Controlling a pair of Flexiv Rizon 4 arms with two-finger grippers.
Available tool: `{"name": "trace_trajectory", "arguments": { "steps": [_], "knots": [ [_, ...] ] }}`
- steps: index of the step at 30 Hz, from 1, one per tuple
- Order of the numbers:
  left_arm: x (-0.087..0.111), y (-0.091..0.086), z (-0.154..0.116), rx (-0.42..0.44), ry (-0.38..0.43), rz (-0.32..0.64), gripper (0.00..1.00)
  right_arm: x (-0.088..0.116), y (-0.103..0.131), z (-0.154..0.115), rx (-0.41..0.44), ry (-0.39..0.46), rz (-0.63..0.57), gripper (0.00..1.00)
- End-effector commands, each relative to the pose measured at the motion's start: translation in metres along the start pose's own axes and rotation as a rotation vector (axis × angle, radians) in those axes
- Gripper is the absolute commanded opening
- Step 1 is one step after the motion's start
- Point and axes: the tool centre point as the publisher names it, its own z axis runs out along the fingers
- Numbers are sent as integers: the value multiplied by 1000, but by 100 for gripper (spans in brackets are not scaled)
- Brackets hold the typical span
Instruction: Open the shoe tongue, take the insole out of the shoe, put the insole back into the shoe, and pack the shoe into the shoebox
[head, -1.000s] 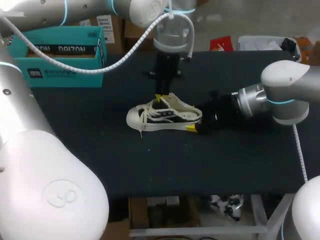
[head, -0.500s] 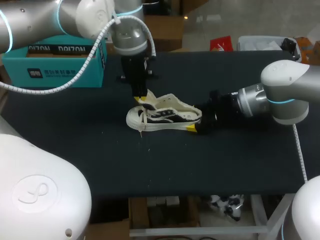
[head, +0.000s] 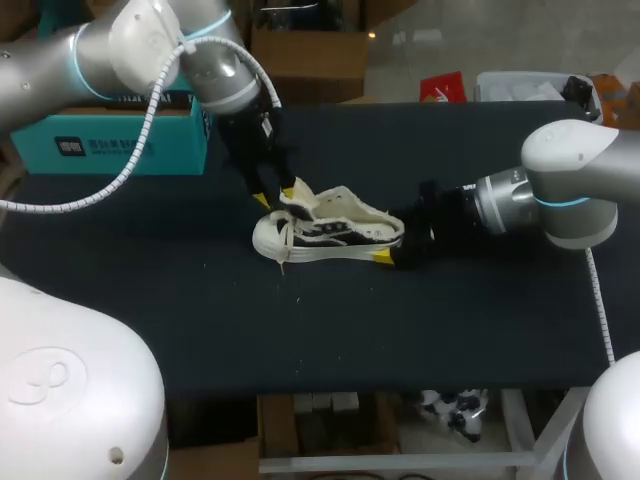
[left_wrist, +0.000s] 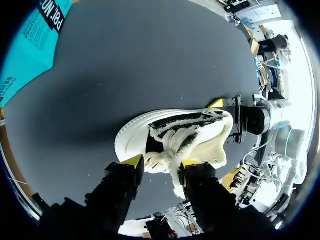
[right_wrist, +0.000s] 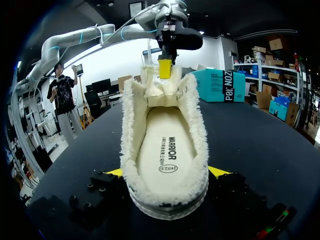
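A white and black fleece-lined shoe (head: 325, 230) lies on its sole mid-table, toe to the left. Its cream tongue (head: 300, 197) is lifted off the opening. My left gripper (head: 275, 194) hangs over the toe end, its fingers parted with the tongue tip (left_wrist: 162, 157) between them. My right gripper (head: 395, 240) is shut on the heel, one yellow tip on each side of the sole (right_wrist: 167, 200). The insole (right_wrist: 165, 150) lies flat inside the shoe. A teal shoebox (head: 100, 140) stands at the back left.
The black tabletop (head: 330, 330) stretches in front of the shoe. The shoebox (left_wrist: 30, 50) sits well off from the toe, and my left arm (head: 130, 40) crosses above it. The table's front edge (head: 380, 390) is near.
My left gripper swung left from above the shoe's middle to the toe end, drawing the tongue up and forward, and its fingers have parted. The right arm and shoe stayed put.
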Motion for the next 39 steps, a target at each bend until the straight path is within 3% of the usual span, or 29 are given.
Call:
{"name": "trace_trajectory", "arguments": {
  "steps": [1,6,8,9,12,15,16,31,39],
  "knots": [
    [15,21,-31,81,-35,43,53,-1,-4,1,-3,1,0,0],
    [43,21,-57,149,-59,128,44,-1,-4,1,-3,1,0,0],
    [54,18,-63,161,-66,181,25,-1,-4,1,-3,1,0,0],
    [58,16,-65,173,-72,203,0,-1,-4,1,-3,1,0,0],
    [68,18,-71,79,-72,447,0,-1,-4,1,-3,1,0,0],
    [69,23,-74,-191,-50,944,0,-1,-4,1,-3,1,0,0],
    [69,22,-74,-240,-70,994,0,-1,-4,1,-3,1,0,0],
    [69,22,-74,-240,-70,994,0,-1,-4,1,-3,1,0,0],
    [86,9,-41,-320,-84,1170,0,-1,-4,1,-3,1,0,0]
  ]
}}
